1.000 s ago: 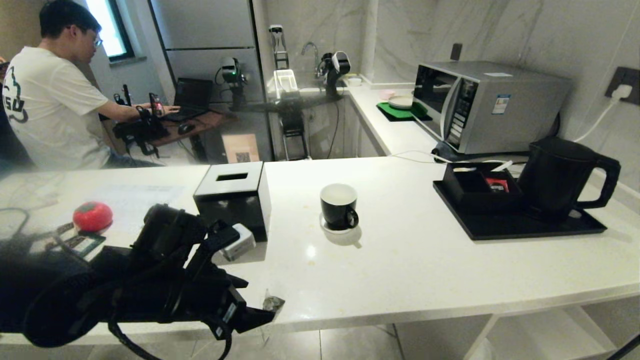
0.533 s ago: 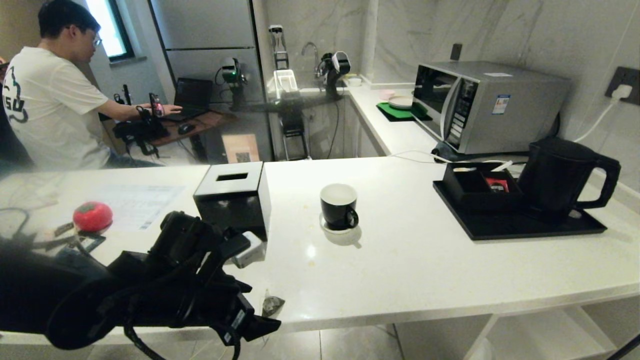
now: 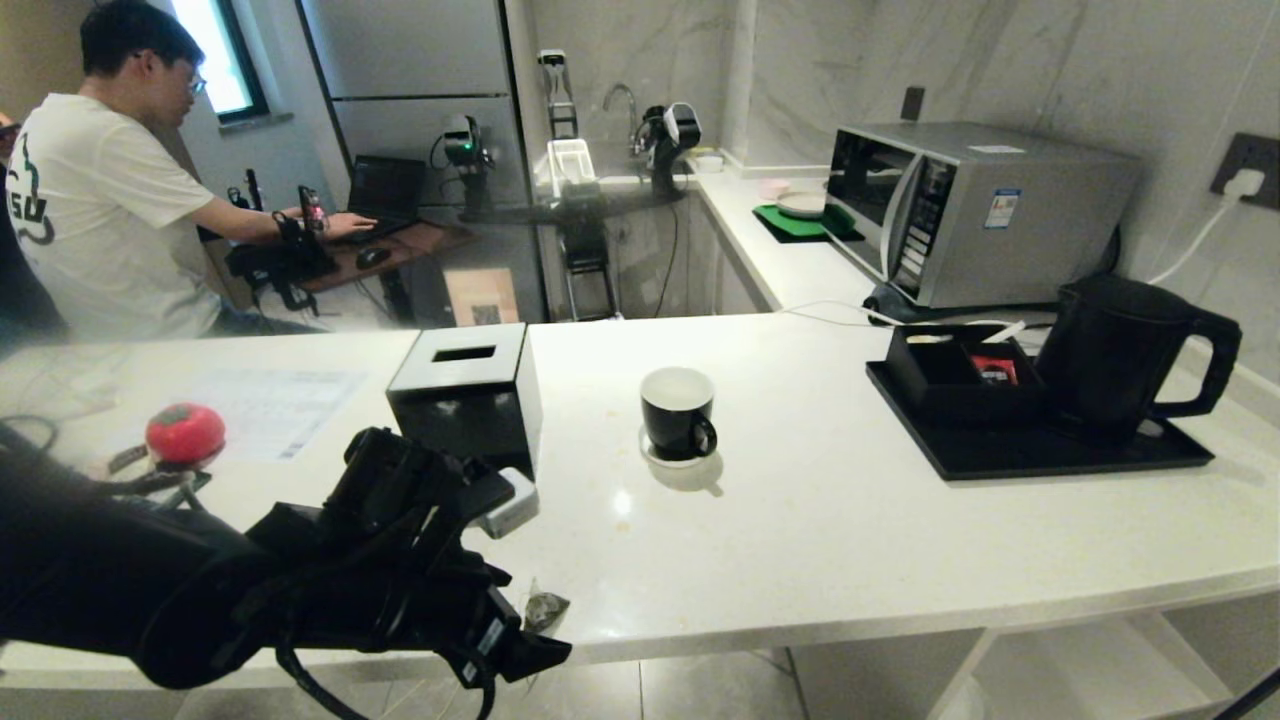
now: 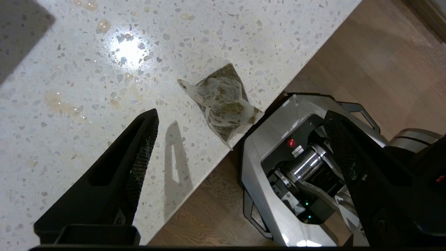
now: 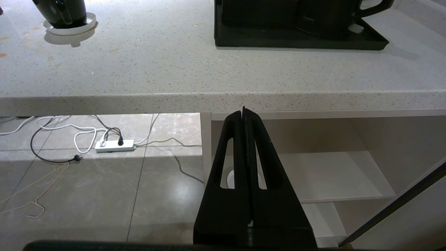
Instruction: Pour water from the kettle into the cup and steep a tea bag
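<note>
Left gripper [image 4: 240, 118]: low over the near edge of the counter [image 3: 820, 520], fingers spread wide, nothing held; 1 finger is over the counter and the other hangs past the edge above the robot's base.
Tea bag [image 4: 224, 101]: lies on the counter at its very edge, between the 2 spread fingers and touching neither; a corner pokes over the edge.
Right gripper [image 5: 244, 115]: below the counter's front edge, fingers pressed together, empty.
Cup [image 3: 678, 412]: upright on its saucer [image 3: 655, 457], mid-counter, well apart from the tea bag.
Kettle [image 3: 1120, 350]: upright on the black tray [image 3: 1000, 455] at the right, handle to the right.
Tissue box [image 3: 465, 395]: black cube left of the cup.
Person [image 3: 100, 200]: seated at a desk beyond the counter.
</note>
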